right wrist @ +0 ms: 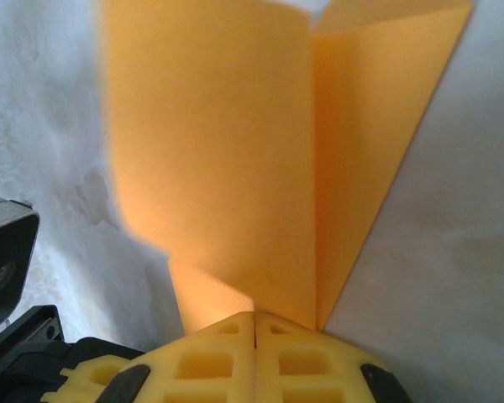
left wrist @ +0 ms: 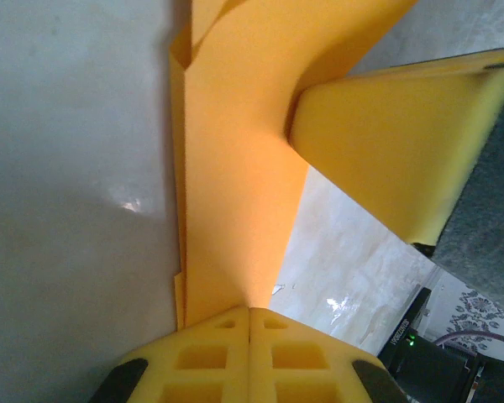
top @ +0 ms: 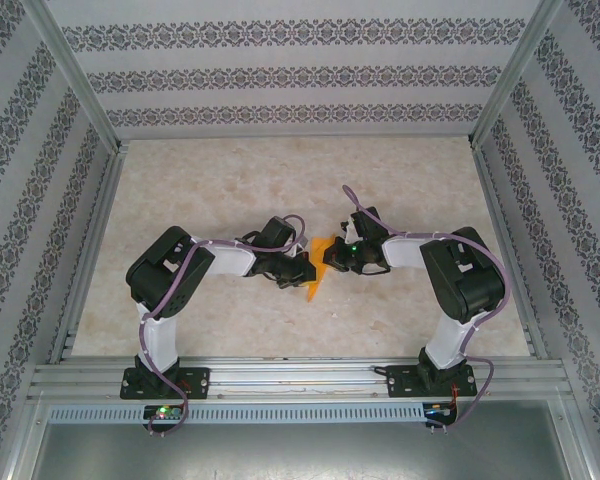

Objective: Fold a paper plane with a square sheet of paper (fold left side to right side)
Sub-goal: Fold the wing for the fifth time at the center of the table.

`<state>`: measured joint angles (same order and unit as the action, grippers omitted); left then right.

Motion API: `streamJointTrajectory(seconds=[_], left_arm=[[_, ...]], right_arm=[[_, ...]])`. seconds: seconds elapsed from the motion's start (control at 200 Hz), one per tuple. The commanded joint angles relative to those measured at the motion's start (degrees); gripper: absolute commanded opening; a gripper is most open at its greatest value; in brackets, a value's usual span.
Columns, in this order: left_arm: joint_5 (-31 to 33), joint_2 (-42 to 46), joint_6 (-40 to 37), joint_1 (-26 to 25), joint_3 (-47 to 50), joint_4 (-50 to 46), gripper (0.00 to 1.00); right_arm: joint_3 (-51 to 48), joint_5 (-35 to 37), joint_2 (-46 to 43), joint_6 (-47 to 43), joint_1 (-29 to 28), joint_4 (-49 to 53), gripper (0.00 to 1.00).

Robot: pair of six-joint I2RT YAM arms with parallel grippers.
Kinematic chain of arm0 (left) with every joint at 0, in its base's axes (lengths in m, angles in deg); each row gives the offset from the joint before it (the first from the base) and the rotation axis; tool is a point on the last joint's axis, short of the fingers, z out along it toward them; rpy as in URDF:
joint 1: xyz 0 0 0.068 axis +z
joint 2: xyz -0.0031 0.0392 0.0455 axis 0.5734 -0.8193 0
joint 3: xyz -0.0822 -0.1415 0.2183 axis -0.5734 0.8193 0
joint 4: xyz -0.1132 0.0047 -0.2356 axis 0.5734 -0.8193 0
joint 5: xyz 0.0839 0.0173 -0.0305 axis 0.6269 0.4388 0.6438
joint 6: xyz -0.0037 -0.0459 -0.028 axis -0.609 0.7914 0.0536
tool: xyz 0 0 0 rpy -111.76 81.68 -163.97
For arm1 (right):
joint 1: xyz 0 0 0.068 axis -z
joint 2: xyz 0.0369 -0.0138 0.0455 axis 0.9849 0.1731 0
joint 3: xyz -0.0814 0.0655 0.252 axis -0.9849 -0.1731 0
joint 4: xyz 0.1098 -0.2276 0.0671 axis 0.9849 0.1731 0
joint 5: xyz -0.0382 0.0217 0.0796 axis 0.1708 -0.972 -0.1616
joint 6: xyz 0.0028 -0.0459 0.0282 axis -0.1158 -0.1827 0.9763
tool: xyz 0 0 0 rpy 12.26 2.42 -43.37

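The orange sheet of paper (top: 317,286) lies at the table's middle, folded into a narrow pointed wedge. In the left wrist view the paper (left wrist: 235,168) lies flat with layered edges along its left side. My left gripper (left wrist: 249,309) is shut, its tips down on the wedge's narrow end. The right gripper's yellow finger (left wrist: 395,143) presses the paper's right edge. In the right wrist view the paper (right wrist: 227,151) shows a lengthwise crease, and my right gripper (right wrist: 254,314) is shut with its tips on it. From above, the left gripper (top: 307,270) and right gripper (top: 331,257) meet over the paper.
The pale marbled tabletop (top: 280,180) is walled by patterned panels and metal posts (top: 85,95). An aluminium rail (top: 300,375) runs along the near edge and carries both arm bases. Part of the left arm's black body (right wrist: 4,252) sits close beside the right gripper.
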<state>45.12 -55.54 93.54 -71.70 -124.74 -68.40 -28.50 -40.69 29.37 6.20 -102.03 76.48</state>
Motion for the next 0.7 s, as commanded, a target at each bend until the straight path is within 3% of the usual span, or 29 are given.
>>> streamJointTrajectory(seconds=[0.0, 0.46, 0.694], left_arm=[[1.71, -2.47, -1.86, -1.3, 0.09, -5.25, 0.0], [6.9, -4.61, -5.63, -3.02, -1.75, -13.37, 0.0], [8.23, -4.88, -6.77, -3.46, -2.88, -15.91, 0.0]], right_arm=[[-0.35, 4.31, 1.38, -1.1, -0.16, 6.95, 0.0], [-1.6, 1.91, -6.87, -1.51, 0.04, 1.75, 0.0], [-3.31, 2.56, -6.25, -1.17, -1.36, 0.17, 0.0]])
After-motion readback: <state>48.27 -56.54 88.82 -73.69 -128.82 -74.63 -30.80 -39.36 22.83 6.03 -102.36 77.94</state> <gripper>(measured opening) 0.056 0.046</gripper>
